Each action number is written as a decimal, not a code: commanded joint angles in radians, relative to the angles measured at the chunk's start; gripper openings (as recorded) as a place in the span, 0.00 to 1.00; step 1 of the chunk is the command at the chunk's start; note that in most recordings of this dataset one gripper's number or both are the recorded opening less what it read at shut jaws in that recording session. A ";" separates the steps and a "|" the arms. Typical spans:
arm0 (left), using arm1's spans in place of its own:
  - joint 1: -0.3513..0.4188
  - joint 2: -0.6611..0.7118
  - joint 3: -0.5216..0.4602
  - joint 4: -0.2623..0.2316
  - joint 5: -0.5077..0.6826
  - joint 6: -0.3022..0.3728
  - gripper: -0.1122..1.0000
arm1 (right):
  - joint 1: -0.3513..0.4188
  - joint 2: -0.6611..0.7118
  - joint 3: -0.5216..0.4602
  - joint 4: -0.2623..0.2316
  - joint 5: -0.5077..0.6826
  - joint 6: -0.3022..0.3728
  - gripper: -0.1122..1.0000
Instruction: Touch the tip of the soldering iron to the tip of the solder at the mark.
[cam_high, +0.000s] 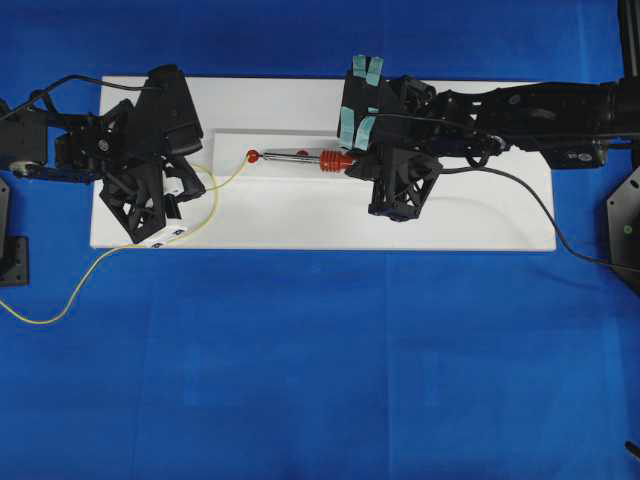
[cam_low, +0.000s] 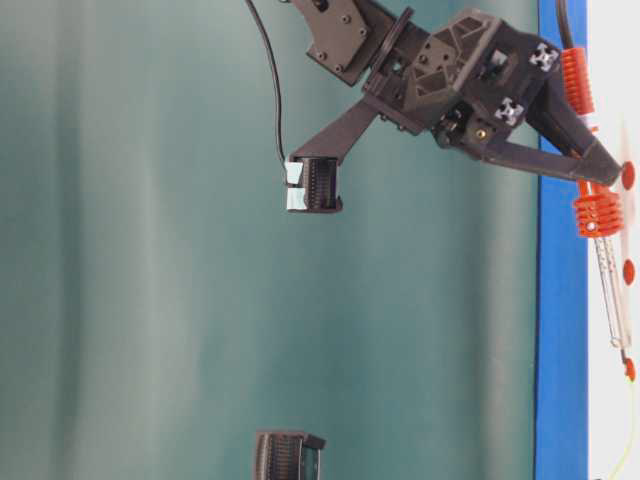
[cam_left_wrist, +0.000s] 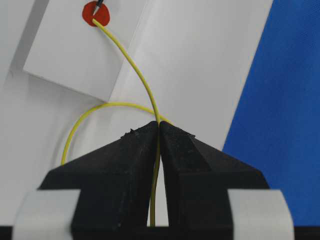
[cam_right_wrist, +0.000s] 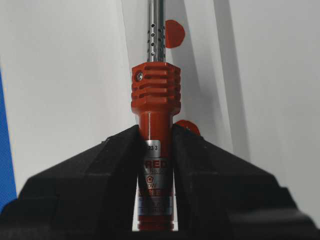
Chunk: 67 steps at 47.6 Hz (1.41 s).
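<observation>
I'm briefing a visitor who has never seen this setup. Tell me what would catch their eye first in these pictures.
First, the red-orange soldering iron, clamped by its handle in the right gripper and lying along the middle of the white board. Next, the yellow solder, pinched in the left gripper and curving up to the red mark, where its end meets the iron's dark tip. All of it sits on a vivid blue cloth.

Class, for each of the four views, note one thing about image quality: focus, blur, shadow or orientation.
Overhead: even light, soft shadows on the white board. Table-level: picture turned sideways, soldering iron slightly blurred. Left wrist: solder sharp, red mark softer. Right wrist: the iron's handle sharp, shaft top softer.
</observation>
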 joint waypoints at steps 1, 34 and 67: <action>-0.003 -0.008 -0.020 0.002 -0.006 0.000 0.13 | 0.002 -0.011 -0.025 -0.003 -0.003 0.000 0.16; -0.011 -0.247 0.078 0.002 -0.008 0.002 0.13 | 0.002 -0.011 -0.026 -0.003 -0.005 0.000 0.16; -0.009 -0.463 0.199 0.002 -0.037 -0.012 0.13 | 0.002 -0.181 0.041 -0.025 0.008 0.003 0.16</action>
